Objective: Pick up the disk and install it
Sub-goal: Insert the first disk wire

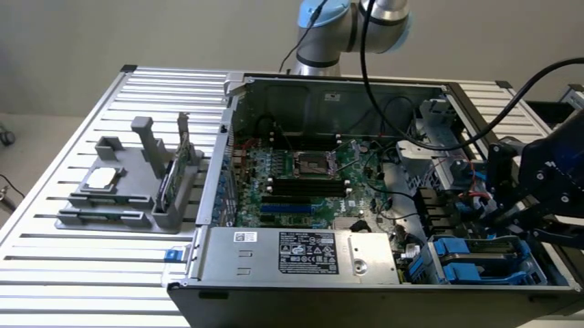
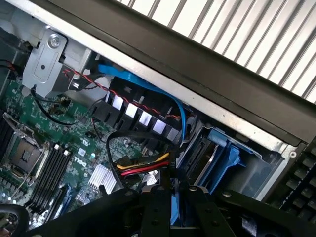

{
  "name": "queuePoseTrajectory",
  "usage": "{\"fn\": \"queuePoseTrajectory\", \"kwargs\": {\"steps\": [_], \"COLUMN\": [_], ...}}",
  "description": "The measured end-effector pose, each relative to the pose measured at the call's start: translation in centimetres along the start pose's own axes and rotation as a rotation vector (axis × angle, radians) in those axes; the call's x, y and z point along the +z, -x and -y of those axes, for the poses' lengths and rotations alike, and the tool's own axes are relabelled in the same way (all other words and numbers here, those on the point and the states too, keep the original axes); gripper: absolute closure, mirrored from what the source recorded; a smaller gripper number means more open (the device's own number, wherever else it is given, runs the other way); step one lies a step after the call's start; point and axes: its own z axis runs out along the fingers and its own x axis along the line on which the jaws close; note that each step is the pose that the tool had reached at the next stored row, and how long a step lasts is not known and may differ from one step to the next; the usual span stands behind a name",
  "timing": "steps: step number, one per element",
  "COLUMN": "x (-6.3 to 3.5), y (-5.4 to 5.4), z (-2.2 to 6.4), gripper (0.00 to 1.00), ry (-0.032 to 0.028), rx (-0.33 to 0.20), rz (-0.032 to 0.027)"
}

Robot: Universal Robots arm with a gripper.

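Observation:
My black gripper (image 1: 513,208) hangs over the drive bay corner of the open computer case (image 1: 365,290), at the exterior view's right. In the wrist view its two fingers (image 2: 157,207) are shut on a narrow blue edge, the carrier of the disk (image 2: 175,207), which is held edge-on between them. The disk's silver face and label are hidden. Just past the fingertips stand the blue plastic drive bays (image 2: 217,153), which also sit at the case's front right corner (image 1: 483,256).
A motherboard (image 1: 301,181) with its CPU socket fills the case floor, and a silver power supply (image 1: 301,253) lies along the near side. Red, yellow and black cables (image 2: 143,168) and a blue cable (image 2: 148,86) run close to the gripper. A grey holder (image 1: 128,184) sits on the slatted table.

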Motion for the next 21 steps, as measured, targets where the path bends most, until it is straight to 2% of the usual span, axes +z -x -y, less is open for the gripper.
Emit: {"fn": "queuePoseTrajectory", "kwargs": {"steps": [5, 8, 10, 13, 15, 16, 21], "x": [-0.04, -0.3, -0.4, -0.44, -0.44, -0.43, -0.43], "y": [-0.09, -0.14, -0.16, -0.21, -0.23, -0.23, -0.26], "z": [0.12, 0.14, 0.17, 0.23, 0.27, 0.28, 0.32], "gripper": [0.84, 0.84, 0.84, 0.84, 0.84, 0.84, 0.84], "ry": [0.0032, 0.0023, -0.0006, -0.0082, -0.0127, -0.0129, -0.0068], "rx": [0.023, 0.032, 0.035, 0.038, 0.041, 0.045, 0.093], "rz": [0.0006, 0.0058, 0.0145, 0.043, 0.0579, 0.0597, 0.0591]}}
